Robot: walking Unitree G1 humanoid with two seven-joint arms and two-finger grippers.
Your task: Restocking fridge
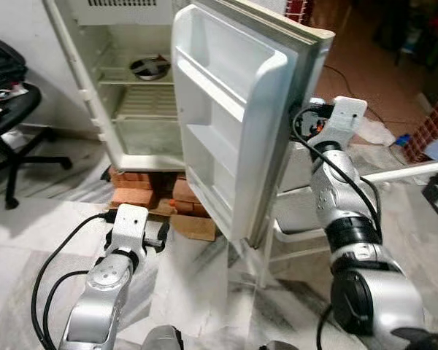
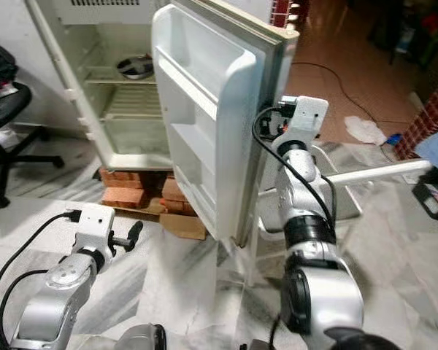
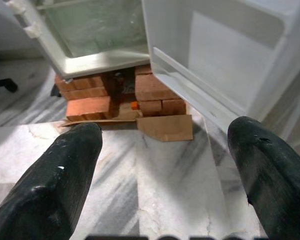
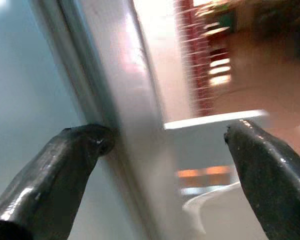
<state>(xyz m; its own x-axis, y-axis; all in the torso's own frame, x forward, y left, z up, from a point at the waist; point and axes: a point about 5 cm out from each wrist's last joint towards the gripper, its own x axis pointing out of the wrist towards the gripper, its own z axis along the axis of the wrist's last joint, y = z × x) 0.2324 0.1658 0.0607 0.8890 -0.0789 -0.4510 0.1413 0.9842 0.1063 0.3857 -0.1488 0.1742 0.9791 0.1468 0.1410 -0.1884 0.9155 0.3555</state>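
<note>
The white fridge (image 1: 95, 95) stands open, its door (image 1: 233, 109) swung out toward me with bare door shelves. A metal bowl (image 1: 150, 68) sits on the upper wire shelf inside. My right gripper (image 4: 167, 135) is open at the door's outer edge (image 4: 135, 100), one finger on either side of it. My left gripper (image 3: 165, 131) is open and holds nothing. It hangs low over the marble floor (image 1: 197, 284), pointing at the bricks (image 3: 90, 100) under the fridge.
Red bricks (image 1: 142, 186) and a piece of cardboard (image 1: 193, 226) lie at the fridge's foot. A black office chair (image 1: 11, 124) stands at left. A white plastic chair (image 1: 299, 211) is behind the door, and clutter lies at far right.
</note>
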